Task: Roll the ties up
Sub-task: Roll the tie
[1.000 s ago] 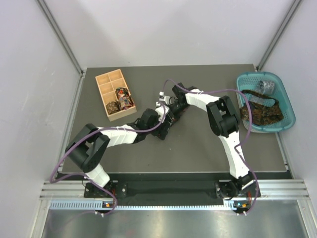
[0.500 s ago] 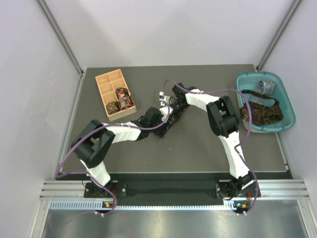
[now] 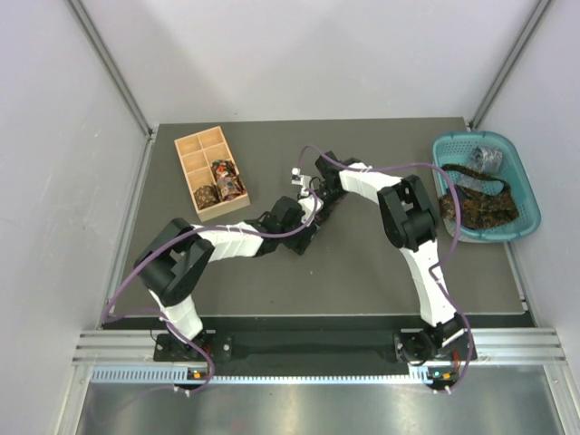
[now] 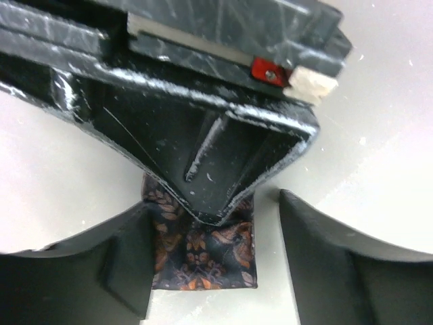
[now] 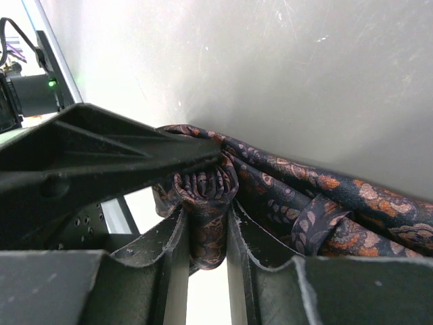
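A dark tie with an orange paisley pattern shows in the right wrist view, partly rolled into a small coil; its loose length trails to the right on the table. My right gripper is shut on the coil. In the left wrist view a flat end of the same tie lies between the fingers of my left gripper, which is open; the left finger touches the cloth and the right one stands apart. Both grippers meet mid-table in the top view, left and right, and hide the tie.
A tan wooden compartment box at the back left holds three rolled ties. A teal basket at the right edge holds more dark ties and a grey one. The right arm's purple cable loops above the table.
My left arm has reached further right and its gripper has closed in on the right gripper. The right arm has stayed put.
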Controlling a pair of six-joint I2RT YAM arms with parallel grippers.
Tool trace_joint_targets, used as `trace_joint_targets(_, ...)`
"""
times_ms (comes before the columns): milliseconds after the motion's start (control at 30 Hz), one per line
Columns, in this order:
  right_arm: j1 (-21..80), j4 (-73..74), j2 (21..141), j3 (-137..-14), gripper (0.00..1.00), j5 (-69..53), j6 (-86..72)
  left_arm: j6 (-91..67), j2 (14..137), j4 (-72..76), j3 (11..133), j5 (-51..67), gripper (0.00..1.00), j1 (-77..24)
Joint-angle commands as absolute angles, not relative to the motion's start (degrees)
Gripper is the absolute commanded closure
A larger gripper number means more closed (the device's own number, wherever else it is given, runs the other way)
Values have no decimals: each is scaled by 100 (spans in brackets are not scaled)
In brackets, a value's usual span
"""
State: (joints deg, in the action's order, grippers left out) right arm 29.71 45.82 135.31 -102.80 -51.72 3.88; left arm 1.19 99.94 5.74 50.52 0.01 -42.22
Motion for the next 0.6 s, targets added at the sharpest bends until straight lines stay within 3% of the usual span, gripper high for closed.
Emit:
trace_joint_targets(0, 3067, 4395, 13597, -10108, 89, -4755, 475, 184, 10318, 282, 5273, 290, 33, -4315)
trace_joint_targets(200, 3067, 4377, 13588, -9985, 89, -4650, 466, 105, 10327, 106, 5335, 53, 48, -4289)
trace_joint_targets(433, 3050, 4193, 13483, -9897, 74, -4641, 361, 18, 10336, -149, 5353, 79, 51, -4289)
trace_joint_targets(567, 3015, 4008, 13377, -9800, 72, -4684, 255, 9, 10345, -220, 5335, 61, 55, -4289)
